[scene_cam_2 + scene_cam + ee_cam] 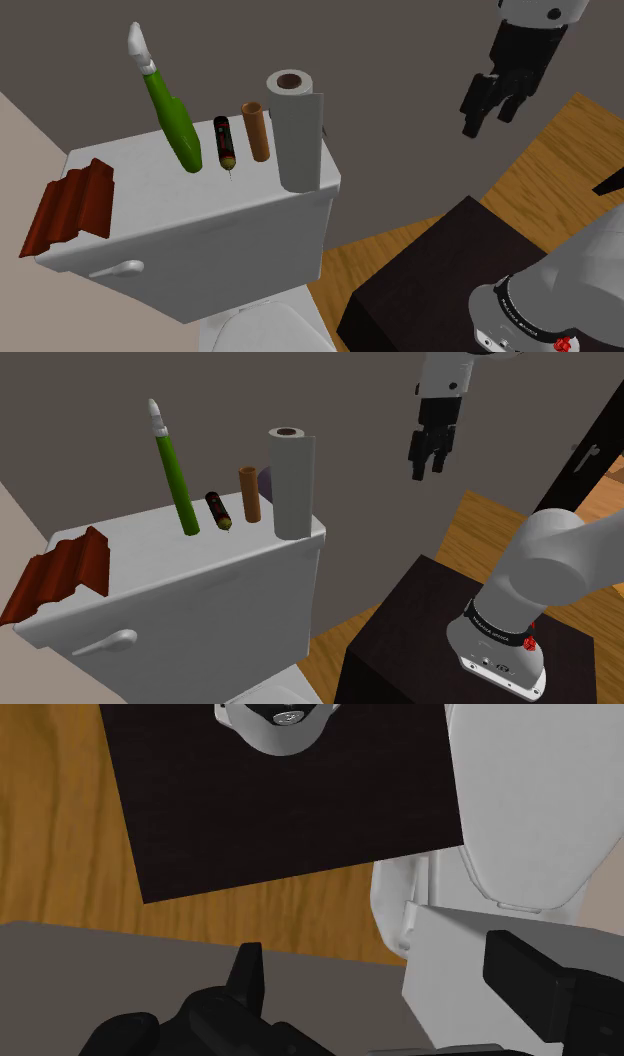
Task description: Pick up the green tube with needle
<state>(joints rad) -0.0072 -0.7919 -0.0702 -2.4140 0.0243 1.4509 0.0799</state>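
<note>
Shoulder view: the all-black two-finger gripper [428,460] hangs in open air, its fingers spread apart and clasping nothing. The task's thing, a slim green tube tipped with a white needle cap [175,477], stands well away from the fingers on the lid of a white toilet tank [200,612]. It leans a little with only its foot on the lid, so it probably tips easily. Between it and the fingers stand a short dark patterned tube [218,510], a brown cylinder [250,495] and a tall grey paper roll [291,482]. The roll is the nearest to the fingers and sits by the lid's end edge. A straight sideways reach looks blocked, while coming in over the top seems freer.

Second exterior view: the fingers gape above the dark box stand [430,290], well apart from the tank's end. The green tube's upper half rises clear of its shorter neighbours, with open room around it for a grasp.

Wrist view: the parted fingers [248,979] point down at the stand and a wooden floor [50,824], and the toilet's white body shows past one finger.
</note>
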